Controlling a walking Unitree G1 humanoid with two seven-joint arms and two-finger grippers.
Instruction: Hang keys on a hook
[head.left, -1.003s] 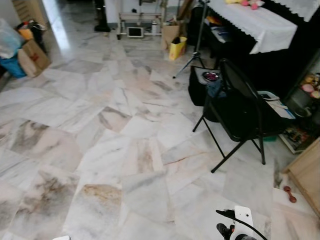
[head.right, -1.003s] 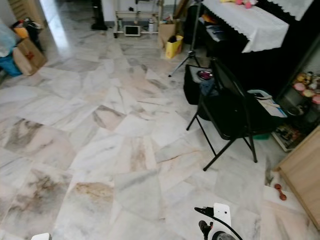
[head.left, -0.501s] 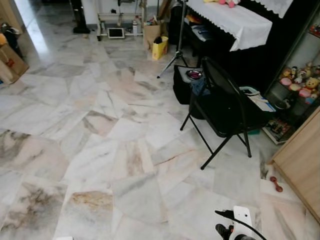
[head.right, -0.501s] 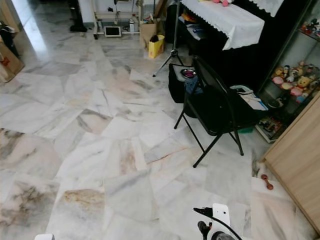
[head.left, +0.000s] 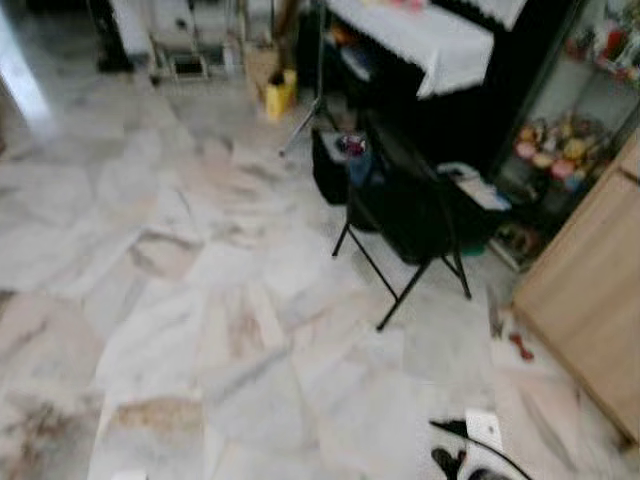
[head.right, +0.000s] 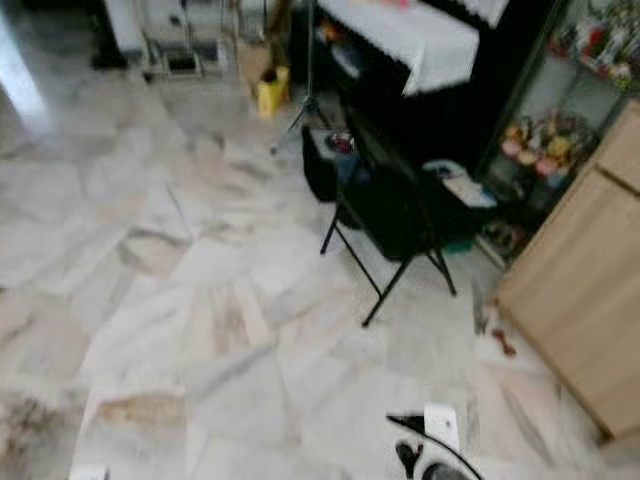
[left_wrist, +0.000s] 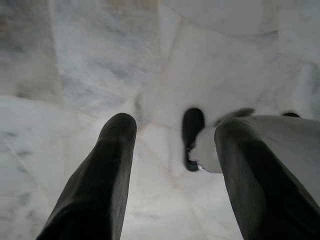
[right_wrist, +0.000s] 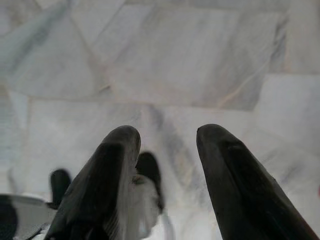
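Both my arms hang idle over the pale veined marble floor (head.left: 200, 300), left fingers (left_wrist: 115, 150) spread apart and holding nothing, right fingers (right_wrist: 120, 150) likewise parted and bare. A black folding metal chair (head.left: 410, 220) stands well ahead. I can make out neither keys nor hook; by my reckoning the task has barely begun.

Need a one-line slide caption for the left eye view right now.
Blurred mid-walk view of a marble floor, black folding chair, wooden cabinet and white-clothed table.
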